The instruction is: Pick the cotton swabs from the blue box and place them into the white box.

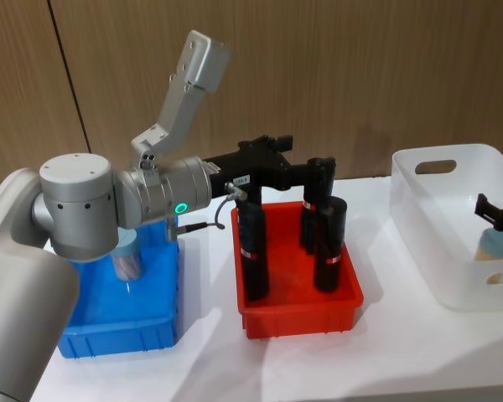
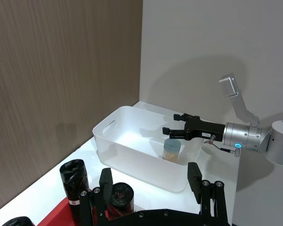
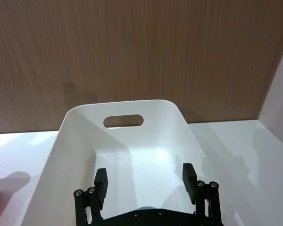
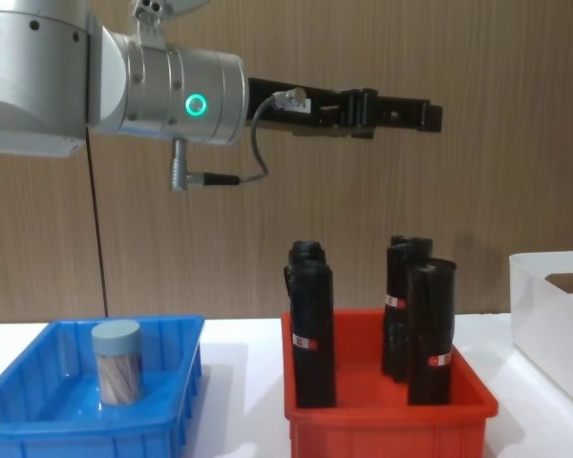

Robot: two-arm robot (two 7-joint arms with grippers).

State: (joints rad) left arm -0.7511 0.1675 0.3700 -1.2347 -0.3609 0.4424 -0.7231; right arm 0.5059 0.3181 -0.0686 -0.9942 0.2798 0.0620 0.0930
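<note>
The blue box (image 1: 117,331) (image 4: 76,434) stands at the left with one container of cotton swabs (image 1: 127,260) (image 4: 117,363) upright in it. Another cotton swabs container (image 1: 493,244) (image 2: 172,150) stands inside the white box (image 1: 427,243) (image 2: 132,160) (image 3: 85,141) at the right. My right gripper (image 1: 486,209) (image 2: 171,123) (image 3: 145,179) hangs open just above that container, within the white box. High over the red bin, my left gripper (image 1: 317,165) (image 4: 430,116) (image 2: 150,179) is open and holds nothing.
A red bin (image 1: 302,314) (image 4: 392,429) sits between the two boxes and holds several tall black rolls (image 1: 253,251) (image 4: 313,334) (image 2: 74,181). A wood-panel wall runs close behind the white table. The left arm's grey body overhangs the blue box.
</note>
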